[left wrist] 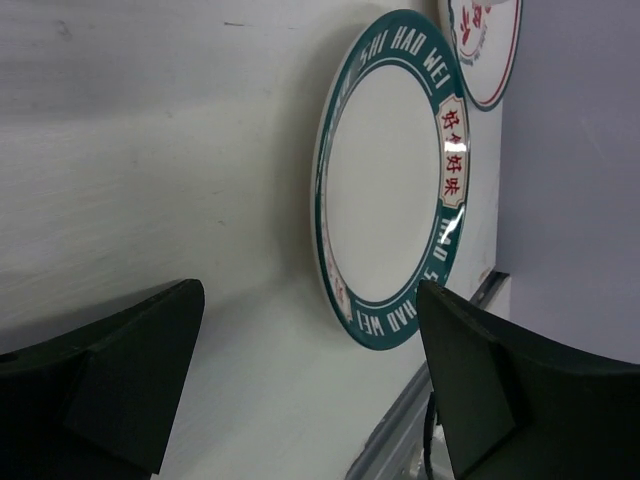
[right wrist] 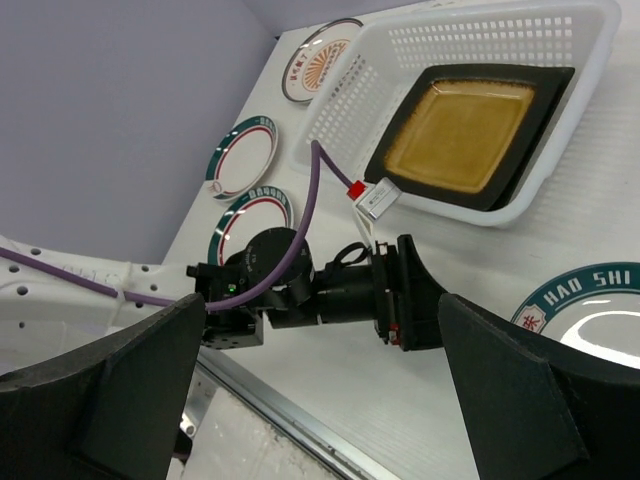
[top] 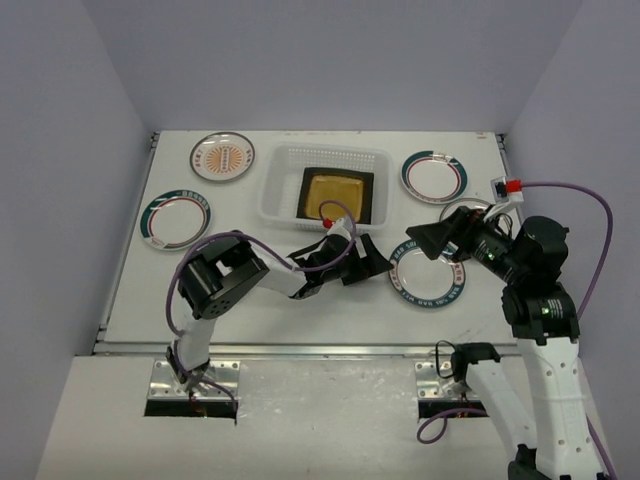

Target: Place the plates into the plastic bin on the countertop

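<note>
Centrally, glossy amber square plate (top: pixel 338 193) inside perforated white plastic bin (top: pixel 277 186)

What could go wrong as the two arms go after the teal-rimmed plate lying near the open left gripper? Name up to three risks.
1. The left gripper hangs open close to the teal-rimmed plate and the right gripper hangs open well above it, so the arms might collide.
2. That plate lies flat on the countertop, so fingers may shove it instead of catching its thin rim.
3. The plastic bin already holds an amber square plate, and a plate dropped onto it could chip.
</note>
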Action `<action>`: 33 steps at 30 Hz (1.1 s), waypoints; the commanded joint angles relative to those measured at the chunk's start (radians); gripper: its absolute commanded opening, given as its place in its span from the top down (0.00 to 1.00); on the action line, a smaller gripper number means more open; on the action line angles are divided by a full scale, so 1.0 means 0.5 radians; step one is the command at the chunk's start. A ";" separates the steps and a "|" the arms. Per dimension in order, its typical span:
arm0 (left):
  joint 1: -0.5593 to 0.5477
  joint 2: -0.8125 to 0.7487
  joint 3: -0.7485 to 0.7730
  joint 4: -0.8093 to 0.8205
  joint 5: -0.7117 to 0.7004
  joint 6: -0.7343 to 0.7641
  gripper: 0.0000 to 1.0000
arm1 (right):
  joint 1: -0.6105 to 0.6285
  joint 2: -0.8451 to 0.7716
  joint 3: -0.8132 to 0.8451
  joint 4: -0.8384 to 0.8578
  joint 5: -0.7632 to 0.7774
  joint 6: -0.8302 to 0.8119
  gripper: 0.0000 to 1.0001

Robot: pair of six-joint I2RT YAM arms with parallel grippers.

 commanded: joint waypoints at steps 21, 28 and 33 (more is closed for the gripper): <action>-0.023 0.510 0.221 0.110 0.151 -0.212 0.87 | -0.005 0.010 -0.068 0.176 -0.076 0.070 0.01; -0.026 0.526 0.192 0.290 0.156 -0.226 1.00 | -0.008 0.006 -0.068 0.185 -0.093 0.079 0.01; -0.029 0.241 -0.089 0.429 0.141 -0.250 1.00 | -0.005 0.011 -0.053 0.161 -0.075 0.055 0.01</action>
